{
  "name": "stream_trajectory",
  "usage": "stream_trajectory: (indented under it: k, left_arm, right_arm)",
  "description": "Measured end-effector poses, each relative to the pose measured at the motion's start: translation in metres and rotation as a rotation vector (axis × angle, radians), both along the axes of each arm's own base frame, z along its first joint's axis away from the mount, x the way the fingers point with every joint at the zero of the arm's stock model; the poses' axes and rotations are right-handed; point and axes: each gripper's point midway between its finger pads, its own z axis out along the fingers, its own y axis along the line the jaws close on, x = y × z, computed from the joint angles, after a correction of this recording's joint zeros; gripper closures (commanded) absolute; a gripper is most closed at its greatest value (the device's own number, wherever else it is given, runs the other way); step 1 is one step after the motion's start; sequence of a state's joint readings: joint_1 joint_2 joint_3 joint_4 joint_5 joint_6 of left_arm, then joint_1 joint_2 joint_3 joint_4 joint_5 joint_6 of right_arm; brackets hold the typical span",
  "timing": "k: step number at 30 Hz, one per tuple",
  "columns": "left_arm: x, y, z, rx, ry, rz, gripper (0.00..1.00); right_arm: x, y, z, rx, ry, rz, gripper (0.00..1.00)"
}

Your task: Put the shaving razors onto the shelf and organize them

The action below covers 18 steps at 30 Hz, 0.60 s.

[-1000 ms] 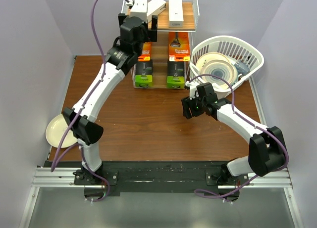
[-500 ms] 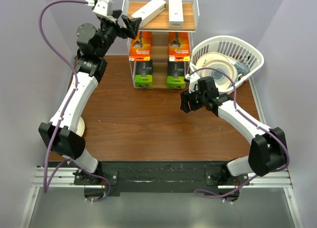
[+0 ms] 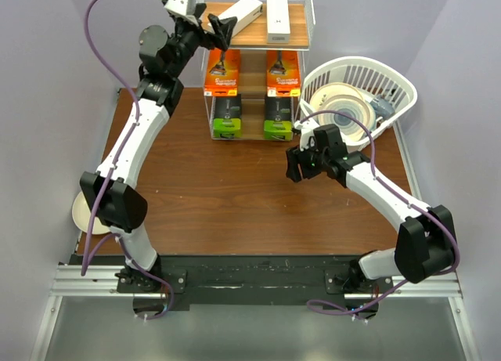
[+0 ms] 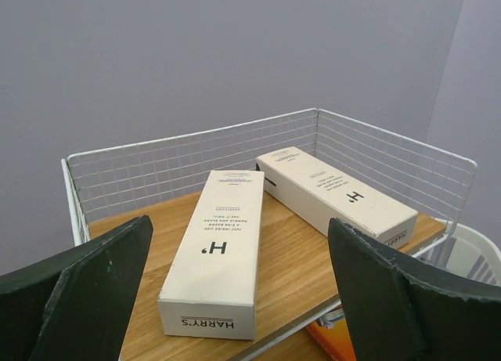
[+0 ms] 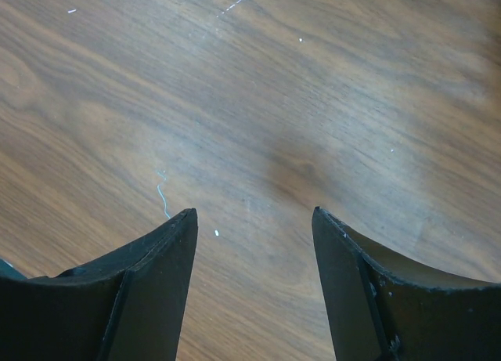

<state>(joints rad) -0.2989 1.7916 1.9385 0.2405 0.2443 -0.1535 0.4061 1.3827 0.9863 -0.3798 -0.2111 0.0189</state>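
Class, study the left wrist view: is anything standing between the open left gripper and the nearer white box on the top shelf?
Nothing visible. The left gripper faces the nearer white box across the shelf's open front; the wire walls stand only behind and beside.

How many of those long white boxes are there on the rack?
2. Both lie on the top board of the shelf: the left white box askew, the right white box straight beside it. None looks hidden.
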Motion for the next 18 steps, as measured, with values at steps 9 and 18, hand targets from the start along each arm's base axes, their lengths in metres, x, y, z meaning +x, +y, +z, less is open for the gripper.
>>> stream_trajectory:
  k: [9,18]
  left_arm:
    - [0.010,-0.015,-0.015,0.020,0.037,0.105,0.00]
    - [0.007,-0.031,-0.040,0.024,0.123,0.271,0.02]
  right_arm:
    - [0.001,-0.003,-0.002,0.000,0.000,-0.007,0.35]
    - [-0.004,-0.005,-0.010,-0.007,0.019,-0.010,0.35]
